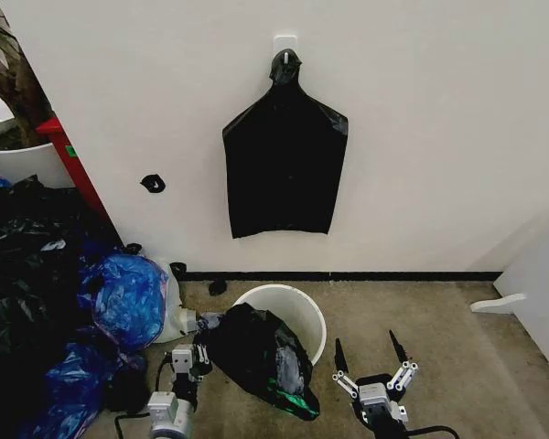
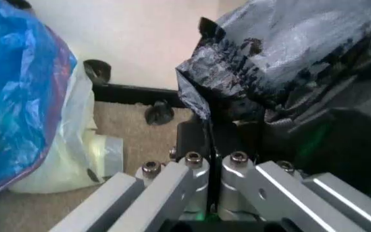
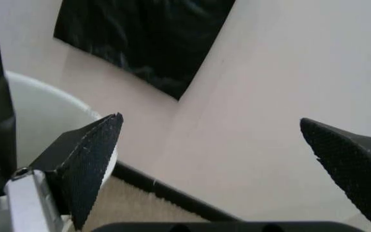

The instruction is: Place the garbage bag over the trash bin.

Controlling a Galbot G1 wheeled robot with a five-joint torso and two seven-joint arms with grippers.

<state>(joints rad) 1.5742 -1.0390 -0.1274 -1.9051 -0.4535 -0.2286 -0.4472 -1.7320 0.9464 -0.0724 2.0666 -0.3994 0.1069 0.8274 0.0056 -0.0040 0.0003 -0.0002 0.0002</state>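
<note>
The left claw (image 1: 201, 355) is pinched tight on a fold of the garbage bag (image 1: 256, 358), its metal fingers (image 2: 192, 181) pressed together with the thin plastic caught between them. That bag is glossy, crinkled black film, slumped over the near rim of the trash bin (image 1: 297, 311) and hanging down its front, the round white mouth open behind it. The right claw (image 1: 373, 361) hovers just beside the bin, its dark textured pads (image 3: 92, 166) spread wide with nothing between them. A flat smooth black bag (image 1: 284, 165) hangs on the wall above, and blue and black bags (image 1: 119, 302) are heaped on the floor to the left
</note>
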